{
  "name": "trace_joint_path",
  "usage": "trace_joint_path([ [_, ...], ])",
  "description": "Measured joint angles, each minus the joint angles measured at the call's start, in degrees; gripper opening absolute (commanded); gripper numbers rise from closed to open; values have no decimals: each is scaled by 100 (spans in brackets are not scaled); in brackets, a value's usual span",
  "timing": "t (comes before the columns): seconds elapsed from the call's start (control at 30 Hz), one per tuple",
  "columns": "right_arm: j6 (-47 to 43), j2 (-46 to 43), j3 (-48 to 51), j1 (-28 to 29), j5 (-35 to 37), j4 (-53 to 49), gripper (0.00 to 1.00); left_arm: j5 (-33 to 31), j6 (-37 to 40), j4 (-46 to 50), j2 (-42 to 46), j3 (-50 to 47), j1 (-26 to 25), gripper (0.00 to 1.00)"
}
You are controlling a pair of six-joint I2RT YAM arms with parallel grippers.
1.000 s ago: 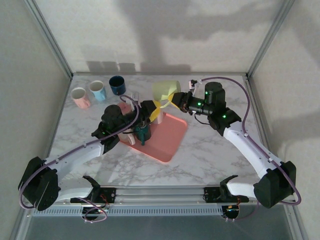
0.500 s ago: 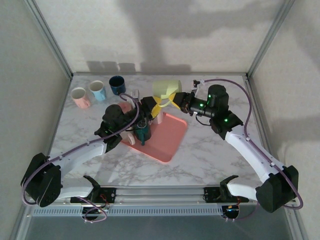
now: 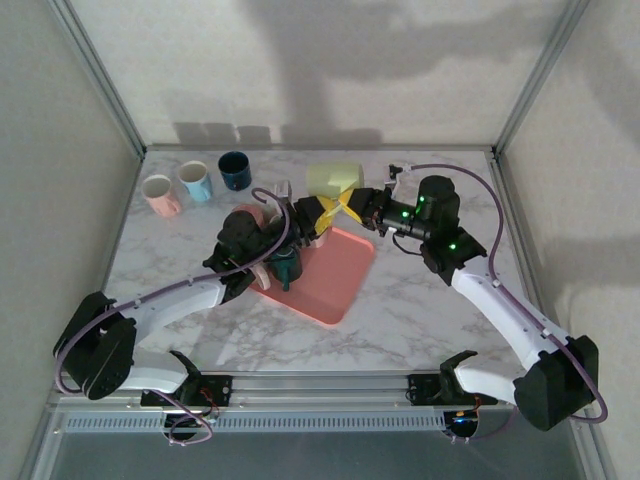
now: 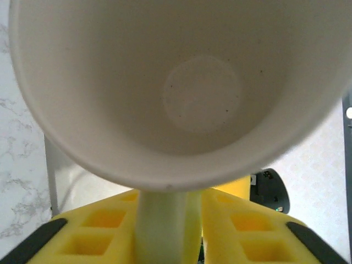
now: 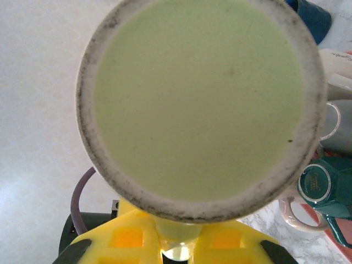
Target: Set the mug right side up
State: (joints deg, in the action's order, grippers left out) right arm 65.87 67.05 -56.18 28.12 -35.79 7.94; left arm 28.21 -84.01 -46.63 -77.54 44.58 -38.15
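A pale green mug (image 3: 333, 180) hangs in the air above the far edge of the pink tray (image 3: 345, 285), lying on its side. My right gripper (image 3: 352, 204) is shut on its handle from the right; the right wrist view faces the mug's flat base (image 5: 201, 99) with the gripper (image 5: 179, 245) below it. My left gripper (image 3: 318, 213) has come in from the left. In the left wrist view I look into the mug's white inside (image 4: 187, 93), and the handle (image 4: 165, 225) sits between the closing yellow fingers (image 4: 104, 234) of that gripper (image 4: 168, 223).
On the tray stand a teal mug (image 3: 286, 266) and a pink mug (image 3: 250, 218) under the left arm. Three mugs stand at the back left: pink (image 3: 160, 195), light blue (image 3: 195, 182), dark blue (image 3: 235, 170). Frame posts rise at the back corners.
The left gripper moved up and right to the mug and is closing around its handle. The right gripper stayed almost in place, still holding the mug.
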Motion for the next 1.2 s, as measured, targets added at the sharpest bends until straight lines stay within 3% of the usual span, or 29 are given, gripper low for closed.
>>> trace_joint_path([
  [0.1, 28, -11, 11, -13, 13, 35, 0, -68, -24, -138, -33, 7, -2, 2],
  [0.13, 44, -15, 11, -13, 13, 59, 0, -83, -37, -166, -33, 13, -7, 0],
  [0.47, 44, -33, 11, -13, 17, 107, 0, -116, -46, -247, -52, 24, -28, 0],
  [0.7, -83, -46, 9, -9, 131, 15, 43, -190, 168, -96, -52, 142, -68, 0],
  [0.77, -203, -52, 4, -7, 144, -28, 49, -238, 289, 72, -52, 205, -87, 0],
  [0.93, -568, -59, -20, -13, 168, -358, 58, -387, 658, 476, -52, 321, -103, 0],
  [1.2, -1759, -317, -426, -116, 492, -1825, 60, -577, 1475, 1504, -50, 743, -70, 0],
])
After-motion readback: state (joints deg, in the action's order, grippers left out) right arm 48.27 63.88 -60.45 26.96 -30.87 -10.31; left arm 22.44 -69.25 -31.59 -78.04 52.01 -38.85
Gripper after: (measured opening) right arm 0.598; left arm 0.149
